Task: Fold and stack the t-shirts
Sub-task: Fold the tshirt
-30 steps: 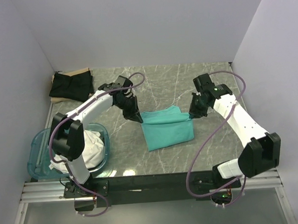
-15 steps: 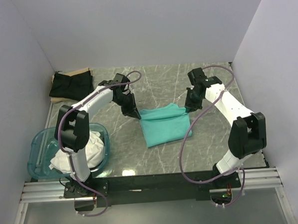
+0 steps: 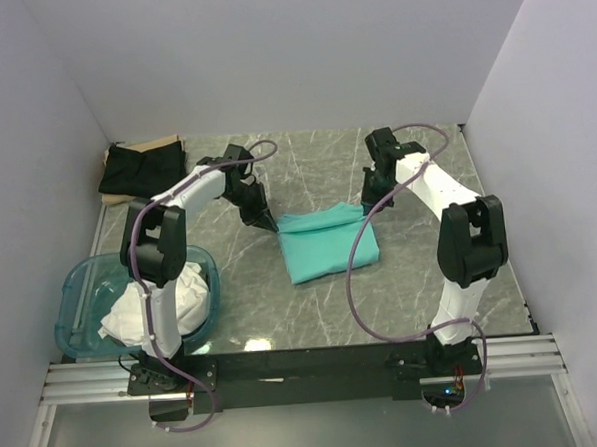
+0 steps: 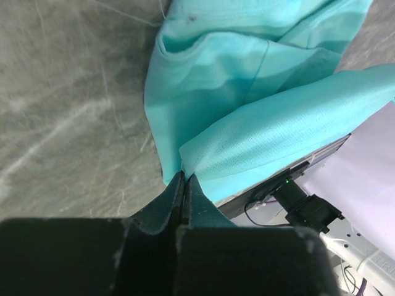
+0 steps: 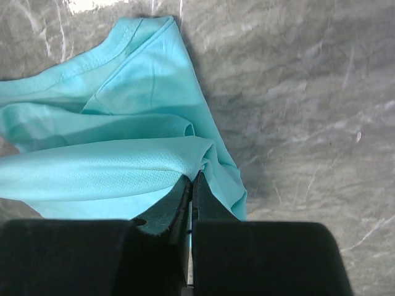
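Note:
A mint-teal t-shirt (image 3: 325, 244) lies partly folded in the middle of the table. My left gripper (image 3: 270, 226) is shut on its far left corner, the cloth pinched between the closed tips (image 4: 183, 174). My right gripper (image 3: 367, 206) is shut on the far right corner, with a fold of teal cloth (image 5: 123, 166) caught at its tips (image 5: 192, 177). The lifted edge is stretched between both grippers above the lower layers. A black t-shirt (image 3: 142, 170) lies folded at the far left corner. White t-shirts (image 3: 182, 295) are heaped in the tub.
The translucent blue plastic tub (image 3: 74, 300) stands at the near left beside the left arm's base. A tan folded t-shirt sticks out under the black shirt. White walls close in the table on three sides.
Both grippers have carried the teal shirt's held edge away from the arm bases toward the far side. The cloth's footprint has grown narrower.

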Robot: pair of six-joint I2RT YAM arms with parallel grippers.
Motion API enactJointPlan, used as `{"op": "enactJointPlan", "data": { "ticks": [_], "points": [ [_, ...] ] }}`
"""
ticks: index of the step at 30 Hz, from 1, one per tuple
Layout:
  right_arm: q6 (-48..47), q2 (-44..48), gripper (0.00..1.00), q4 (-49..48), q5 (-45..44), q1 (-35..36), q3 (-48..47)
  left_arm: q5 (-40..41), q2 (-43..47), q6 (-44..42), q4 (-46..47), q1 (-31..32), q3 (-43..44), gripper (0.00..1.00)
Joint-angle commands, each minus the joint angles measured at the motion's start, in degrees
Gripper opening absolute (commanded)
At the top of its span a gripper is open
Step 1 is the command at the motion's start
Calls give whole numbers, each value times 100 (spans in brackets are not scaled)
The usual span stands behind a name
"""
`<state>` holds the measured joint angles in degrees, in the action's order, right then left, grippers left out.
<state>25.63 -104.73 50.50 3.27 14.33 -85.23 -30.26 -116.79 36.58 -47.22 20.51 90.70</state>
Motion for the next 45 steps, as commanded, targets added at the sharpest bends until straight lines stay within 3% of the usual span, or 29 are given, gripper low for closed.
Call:
{"op": "enactJointPlan", "data": {
  "ticks": [1,3,4,5,6,7,8,9,11,14,23,29,45],
  "points": [
    [-225,-179,0,-84,-344,-158,-336,90,-203,-230,-77,-135,238,0],
    [-260,-372,0,-58,-214,-176,-537,169,-274,-204,-77,-170,378,0],
    [-269,-451,2,-40,-134,-176,-643,239,-343,-151,-77,-231,440,13],
    [-295,-513,22,-14,-64,-193,-757,275,-379,-116,-94,-275,623,26],
    [-330,-609,32,38,33,-193,-1028,327,-414,-46,-112,-311,729,46],
    [-348,-628,38,56,216,-193,-1152,493,-406,-11,-120,-355,835,54],
    [-357,-619,57,48,288,-202,-1258,599,-388,33,-121,-372,975,60],
    [-374,-558,67,22,332,-202,-1398,687,-292,68,-77,-381,1002,65],
    [-401,-435,73,4,367,-194,-1461,785,-152,156,46,-381,863,71],
    [-480,-101,73,-110,455,-193,-1251,575,217,288,528,-381,303,73],
    [-559,1128,69,-822,886,-97,540,65,1078,385,1662,-153,-1088,74],
    [-445,1499,68,-1138,1062,236,1262,-120,1290,587,2313,84,-1818,74],
    [-225,691,68,-1639,948,791,1887,-120,1159,684,2920,444,-2539,76]
  ]
}}
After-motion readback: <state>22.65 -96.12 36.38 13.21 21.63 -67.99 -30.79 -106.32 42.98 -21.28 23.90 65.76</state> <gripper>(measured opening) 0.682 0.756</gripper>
